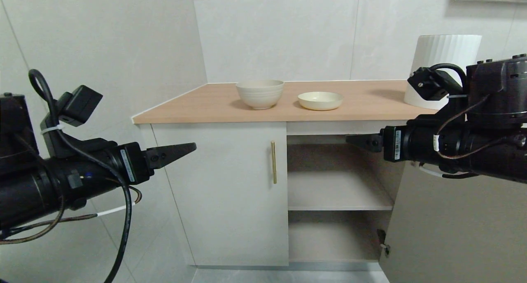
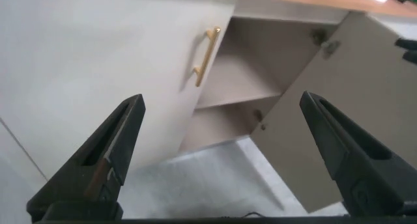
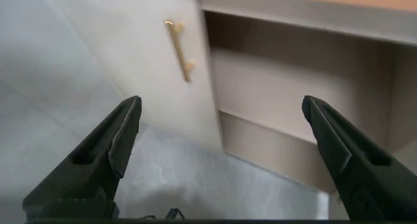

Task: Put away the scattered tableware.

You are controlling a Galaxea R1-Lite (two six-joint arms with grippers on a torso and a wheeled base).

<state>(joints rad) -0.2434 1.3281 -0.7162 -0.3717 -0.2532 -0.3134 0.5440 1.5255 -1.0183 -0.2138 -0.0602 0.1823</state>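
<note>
We see a light wooden countertop [image 1: 197, 106] carrying three things. Near its middle a cream ribbed ceramic bowl [image 1: 260, 93] stands upright. Just beside it to the right, not touching, sits a shallow cream round dish [image 1: 320, 100]. Well apart, at the right end, stands a tall white fluted cylindrical container [image 1: 444, 65].

The cabinet [image 1: 218, 192] is viewed frontally from just above counter height, at some distance, facing slightly downward. The wrist views are taken nearer, each angled obliquely downward at the cabinet front. The gold handle [image 1: 273, 162] and open shelved compartment [image 1: 337, 172] are shared by all three.
</note>
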